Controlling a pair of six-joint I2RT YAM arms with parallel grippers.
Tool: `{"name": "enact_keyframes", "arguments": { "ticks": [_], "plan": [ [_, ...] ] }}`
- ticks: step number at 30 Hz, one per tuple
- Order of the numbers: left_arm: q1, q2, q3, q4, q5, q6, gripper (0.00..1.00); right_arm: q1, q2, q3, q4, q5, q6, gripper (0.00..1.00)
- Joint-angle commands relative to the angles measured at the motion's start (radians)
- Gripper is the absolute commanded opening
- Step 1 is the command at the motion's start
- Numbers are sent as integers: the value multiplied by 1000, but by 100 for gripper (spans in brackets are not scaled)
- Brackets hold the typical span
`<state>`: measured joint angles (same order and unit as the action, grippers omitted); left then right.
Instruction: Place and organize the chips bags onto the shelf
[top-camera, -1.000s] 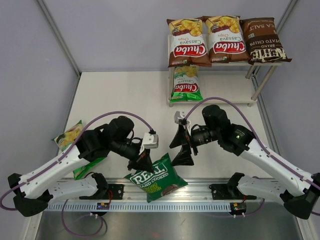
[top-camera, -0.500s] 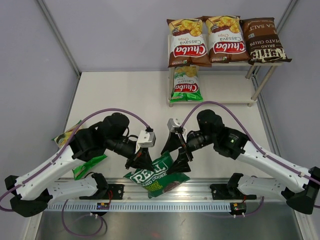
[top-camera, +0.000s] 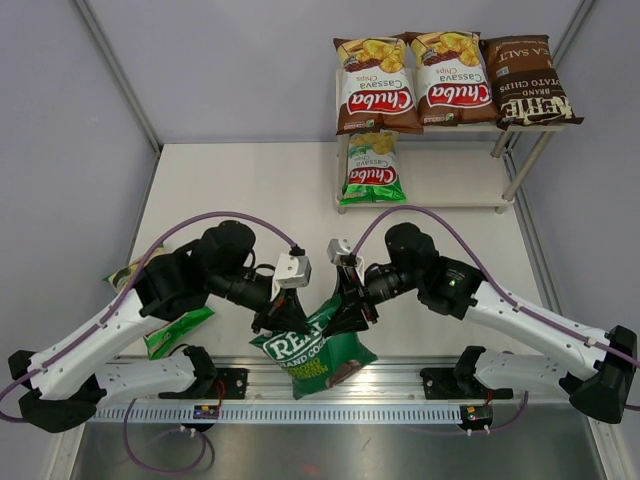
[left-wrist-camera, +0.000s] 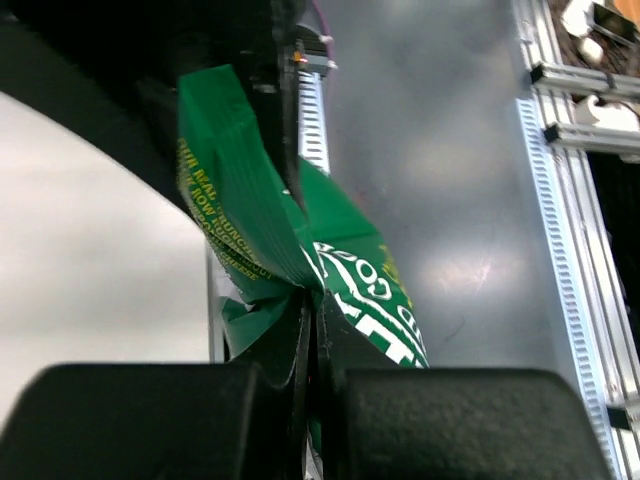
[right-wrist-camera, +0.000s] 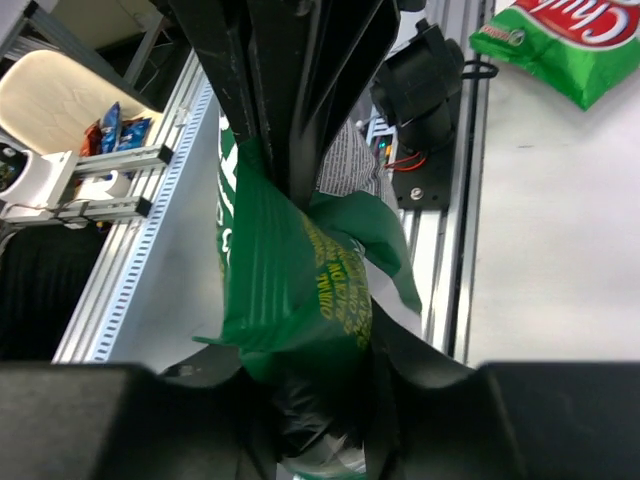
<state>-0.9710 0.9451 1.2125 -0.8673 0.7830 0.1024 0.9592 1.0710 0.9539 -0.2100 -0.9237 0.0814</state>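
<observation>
Dark-green bag (top-camera: 315, 355) hangs at the near edge of the table (top-camera: 250, 190), its top pinched tight by the left gripper (top-camera: 285, 325) and clamped from the other side by the right gripper (top-camera: 345, 318). Farther back, the shelf (top-camera: 450, 180) carries three brown bags (top-camera: 450, 78) on top and a light-green bag (top-camera: 372, 168) below.

We see pale lilac-grey walls (top-camera: 230, 70) closing the cell on 3 sides, with 2 slanted aluminium struts (top-camera: 118, 75) against them; a cream tabletop (top-camera: 250, 190) lies evenly lit, without hard shadows; a slotted aluminium rail (top-camera: 340, 411) runs along its near edge; below it a grey metallic surface (left-wrist-camera: 440, 150) shows soft glare; what looks like a cream chair seat (right-wrist-camera: 45, 90) stands beyond.
</observation>
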Motion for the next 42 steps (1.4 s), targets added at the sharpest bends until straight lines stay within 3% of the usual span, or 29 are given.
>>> {"name": "enact_keyframes", "arguments": {
  "ticks": [1, 3, 4, 6, 7, 9, 10, 13, 16, 22, 26, 27, 33, 34, 38, 42],
  "plan": [
    [-1, 4, 71, 123, -123, -47, 0, 9, -46, -6, 92, 66, 12, 31],
    [-1, -3, 73, 132, -232, -69, 3, 9, -59, -7, 95, 98, 14, 18],
    [-1, -5, 79, 131, -267, -70, 13, 9, -66, -9, 96, 117, 14, 15],
    [-1, -17, 87, 137, -416, -98, 22, 9, -74, -6, 103, 146, 24, 4],
    [-1, -19, 94, 133, -462, -96, 37, 10, -77, -3, 101, 155, 26, 1],
    [0, -25, 105, 133, -617, -154, 55, 9, -79, 3, 110, 190, 40, 0],
    [-1, -26, 119, 137, -673, -173, 75, 9, -82, 3, 115, 207, 47, 0],
    [-1, -46, 139, 145, -951, -256, 98, 9, -86, 11, 129, 296, 72, 0],
    [5, -74, 188, 126, -1277, -357, 99, 10, -100, 19, 133, 422, 99, 0],
    [6, -259, 156, 201, -1514, -523, 99, 9, -154, 11, 152, 756, 201, 0],
    [6, -431, 9, 348, -1468, -566, 99, 9, -216, -24, 198, 933, 294, 1],
    [6, -466, -93, 397, -1432, -561, 99, 9, -251, -36, 207, 1035, 357, 1],
    [6, -739, -493, 842, -1067, -587, 99, 9, -431, -153, 386, 1316, 590, 2],
    [6, -756, -590, 944, -1032, -602, 99, 9, -447, -162, 412, 1326, 603, 2],
    [6, -749, -737, 1155, -906, -691, 99, 9, -462, -153, 481, 1317, 641, 3],
    [6, -628, -774, 1369, -797, -734, 99, 9, -427, -129, 520, 1275, 672, 4]
  ]
}}
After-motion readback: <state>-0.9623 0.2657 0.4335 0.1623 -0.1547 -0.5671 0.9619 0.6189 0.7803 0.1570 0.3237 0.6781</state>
